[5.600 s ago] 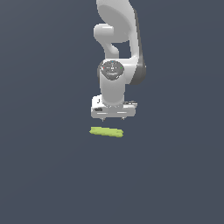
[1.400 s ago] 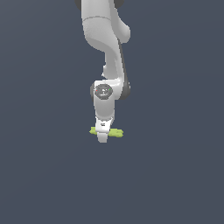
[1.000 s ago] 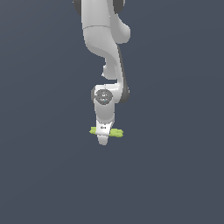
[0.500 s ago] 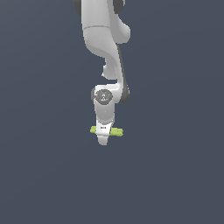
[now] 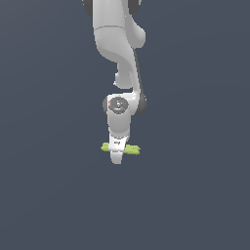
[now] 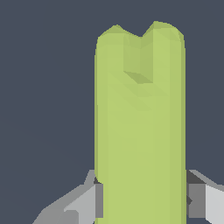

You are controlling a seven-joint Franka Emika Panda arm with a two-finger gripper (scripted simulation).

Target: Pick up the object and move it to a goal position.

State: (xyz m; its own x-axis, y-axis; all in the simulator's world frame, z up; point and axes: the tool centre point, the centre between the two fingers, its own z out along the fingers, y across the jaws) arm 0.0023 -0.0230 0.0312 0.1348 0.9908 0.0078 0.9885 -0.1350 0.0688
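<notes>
The white arm [image 5: 119, 53] reaches straight down, its wrist joint [image 5: 118, 105] directly above the lime-green bar [image 5: 132, 149]. The pincer [image 5: 116, 155] points downward over the bar's middle; in the wrist view its fingers [image 6: 89, 202] press against both sides of the bar, clamped on it.

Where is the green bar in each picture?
Exterior view: the green bar lies level at the arm's tip, its ends poking out either side of the gripper.
Wrist view: the green bar fills the middle, running lengthwise between the two fingers.
Shared landmark: the gripper, closed on the bar's sides.
</notes>
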